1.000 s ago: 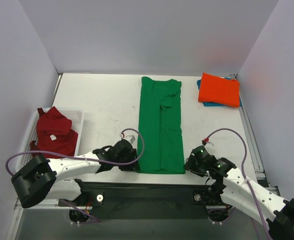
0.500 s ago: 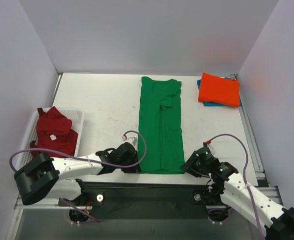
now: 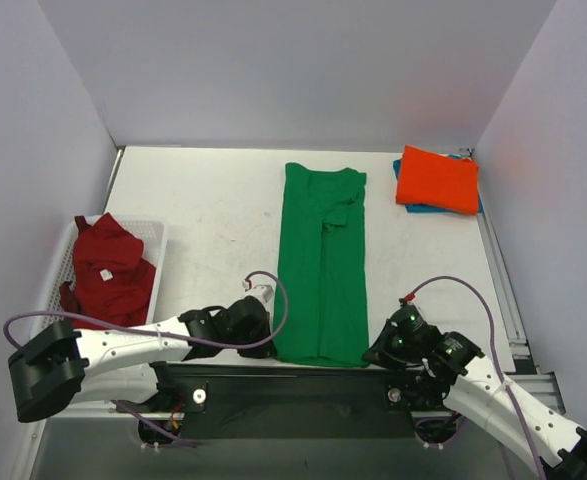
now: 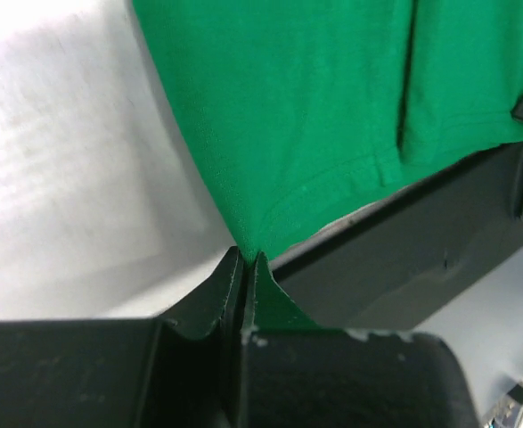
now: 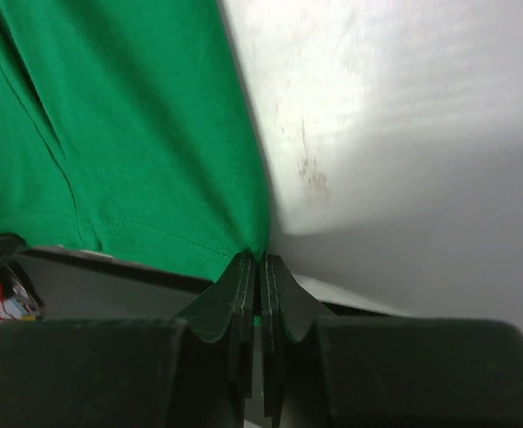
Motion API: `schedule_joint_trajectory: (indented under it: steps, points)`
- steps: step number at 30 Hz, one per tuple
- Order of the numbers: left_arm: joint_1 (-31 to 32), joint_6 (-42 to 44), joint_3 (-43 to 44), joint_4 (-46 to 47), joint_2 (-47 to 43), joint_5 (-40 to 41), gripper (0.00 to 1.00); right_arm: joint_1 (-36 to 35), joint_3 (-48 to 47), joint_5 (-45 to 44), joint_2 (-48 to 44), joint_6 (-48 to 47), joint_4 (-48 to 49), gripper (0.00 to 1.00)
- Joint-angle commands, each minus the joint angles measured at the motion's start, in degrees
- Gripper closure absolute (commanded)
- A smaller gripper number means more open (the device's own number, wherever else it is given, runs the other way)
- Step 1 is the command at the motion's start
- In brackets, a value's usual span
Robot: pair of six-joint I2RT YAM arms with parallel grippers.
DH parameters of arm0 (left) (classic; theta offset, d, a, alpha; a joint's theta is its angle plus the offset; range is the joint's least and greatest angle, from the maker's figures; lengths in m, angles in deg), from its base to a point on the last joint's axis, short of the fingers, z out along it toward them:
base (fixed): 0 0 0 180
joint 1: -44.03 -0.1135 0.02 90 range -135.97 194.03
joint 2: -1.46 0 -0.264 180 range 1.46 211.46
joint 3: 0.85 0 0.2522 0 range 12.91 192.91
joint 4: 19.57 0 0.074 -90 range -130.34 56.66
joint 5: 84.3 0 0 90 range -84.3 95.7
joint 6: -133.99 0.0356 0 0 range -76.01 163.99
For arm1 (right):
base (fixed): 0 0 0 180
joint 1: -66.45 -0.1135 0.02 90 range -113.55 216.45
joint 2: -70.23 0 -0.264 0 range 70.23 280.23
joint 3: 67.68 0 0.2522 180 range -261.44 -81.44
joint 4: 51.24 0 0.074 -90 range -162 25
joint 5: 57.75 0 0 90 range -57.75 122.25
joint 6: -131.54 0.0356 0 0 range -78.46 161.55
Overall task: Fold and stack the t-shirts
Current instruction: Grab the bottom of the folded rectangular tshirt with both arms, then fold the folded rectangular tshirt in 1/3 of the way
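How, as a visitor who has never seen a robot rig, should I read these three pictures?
Two robot arms are bolted at the near edge of a white table. The wide picture comes from a fixed camera above and behind them; each close-up comes from a camera on one wrist, looking along its jaws. A bright green t-shirt, folded into a long strip, lies mid-table. At the far right a folded orange-red t-shirt lies on a blue garment; at the left a dark red t-shirt sits crumpled in a white basket. The left arm and the right arm each have their jaws shut on a near corner of the green shirt.
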Motion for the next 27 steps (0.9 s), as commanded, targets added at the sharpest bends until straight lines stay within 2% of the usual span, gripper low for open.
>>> schedule_joint_trajectory:
  steps: [1, 6, 12, 22, 27]
  points:
    - [2.1, -2.0, -0.7, -4.1, -4.2, 1.0, 1.0, -3.1, -2.7, 0.0, -2.6, 1.7, -9.5, 1.0]
    - [6.4, -4.0, -0.4, -5.6, -7.0, 2.5, 1.0, -9.9, -4.2, -3.3, -5.6, 5.1, -12.2, 1.0]
    - [5.9, -2.6, 3.9, -7.8, -7.4, 4.7, 1.0, -12.0, -10.9, -9.0, 2.2, 2.8, -11.3, 1.0]
    - [-5.4, 6.9, 15.9, -5.9, 1.7, 0.9, 1.0, -10.4, -26.8, -22.2, 20.3, -5.7, -8.7, 1.0]
    - [-12.9, 9.2, 22.0, -1.6, 8.7, -1.6, 1.0, -0.4, -32.0, -18.4, 31.9, -12.6, -1.4, 1.0]
